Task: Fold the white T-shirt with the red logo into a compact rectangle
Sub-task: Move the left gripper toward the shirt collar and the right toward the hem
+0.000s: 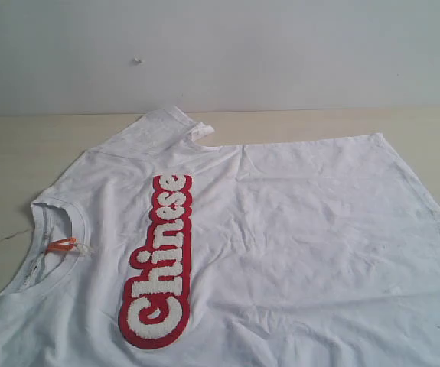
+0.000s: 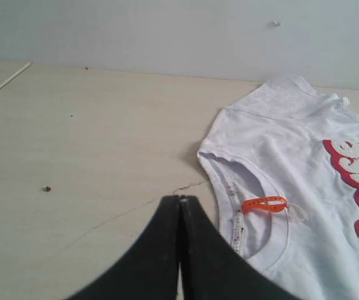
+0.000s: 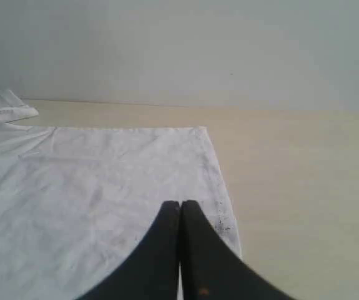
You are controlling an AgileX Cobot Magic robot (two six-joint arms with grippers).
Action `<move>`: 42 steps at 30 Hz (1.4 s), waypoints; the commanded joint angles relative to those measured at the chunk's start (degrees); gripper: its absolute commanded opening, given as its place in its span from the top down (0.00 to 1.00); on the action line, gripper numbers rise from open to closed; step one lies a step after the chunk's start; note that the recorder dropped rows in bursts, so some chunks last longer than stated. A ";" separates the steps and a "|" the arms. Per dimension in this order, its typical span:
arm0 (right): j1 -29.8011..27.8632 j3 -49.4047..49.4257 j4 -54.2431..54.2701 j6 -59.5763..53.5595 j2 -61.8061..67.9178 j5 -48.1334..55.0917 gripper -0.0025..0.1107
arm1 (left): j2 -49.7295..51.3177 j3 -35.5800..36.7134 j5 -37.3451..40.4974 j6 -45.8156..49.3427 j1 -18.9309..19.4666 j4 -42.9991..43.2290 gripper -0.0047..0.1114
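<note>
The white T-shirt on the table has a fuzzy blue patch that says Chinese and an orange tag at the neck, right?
Almost. The fuzzy patch is red, not blue; the exterior view shows it. The white T-shirt is on the table, and the orange tag is at its neck.

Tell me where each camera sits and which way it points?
Exterior view: off the arms, looking down across the table at the white T-shirt and red logo; no robot part shows.
Left wrist view: on the left arm, looking past the shut left gripper at the collar and orange tag.
Right wrist view: on the right arm, looking past the shut right gripper along the hem.
Shared: exterior and left wrist views both show collar, tag and logo.
</note>
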 commanded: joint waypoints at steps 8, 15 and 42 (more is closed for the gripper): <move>0.07 -0.16 -0.78 -0.77 -0.28 -12.99 0.98 | -0.26 -0.04 -13.75 -0.23 0.19 -1.23 0.96; 0.07 -0.16 -0.56 3.65 -0.28 -26.49 0.98 | -0.26 -0.04 -29.11 -10.15 0.19 -1.23 0.96; 0.07 -39.86 -12.86 23.88 28.18 -11.03 0.98 | 35.51 -40.08 -11.18 -23.43 -0.01 18.06 0.96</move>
